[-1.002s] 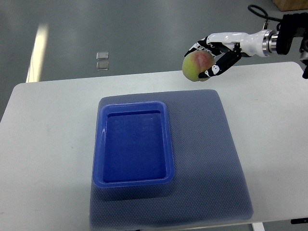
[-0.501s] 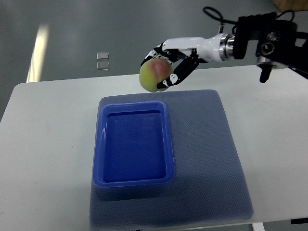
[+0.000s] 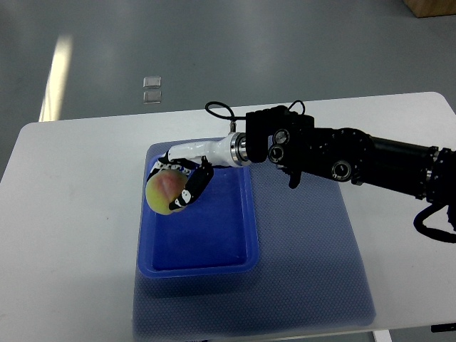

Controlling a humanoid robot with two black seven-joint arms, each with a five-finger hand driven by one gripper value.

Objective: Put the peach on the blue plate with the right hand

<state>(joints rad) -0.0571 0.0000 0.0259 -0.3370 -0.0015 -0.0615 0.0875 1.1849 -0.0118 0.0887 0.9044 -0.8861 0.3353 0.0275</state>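
A yellow-green peach (image 3: 166, 194) with a pink blush is held in my right hand (image 3: 175, 184), whose white and black fingers (image 3: 192, 190) are curled around it. The hand hangs over the far left part of the blue plate (image 3: 206, 242), a deep rectangular tray. Whether the peach touches the tray floor I cannot tell. My right arm (image 3: 342, 153) reaches in from the right edge, black and bulky, across the tray's far right corner. The left arm is out of the picture.
The blue plate sits on a dark blue-grey mat (image 3: 313, 256) laid on a white table (image 3: 64, 214). Grey floor lies beyond the table's far edge, with two small clear squares (image 3: 151, 89) on it.
My right hand has carried the peach from above the table's far edge leftward and down over the blue tray. The arm now stretches much further into the picture.
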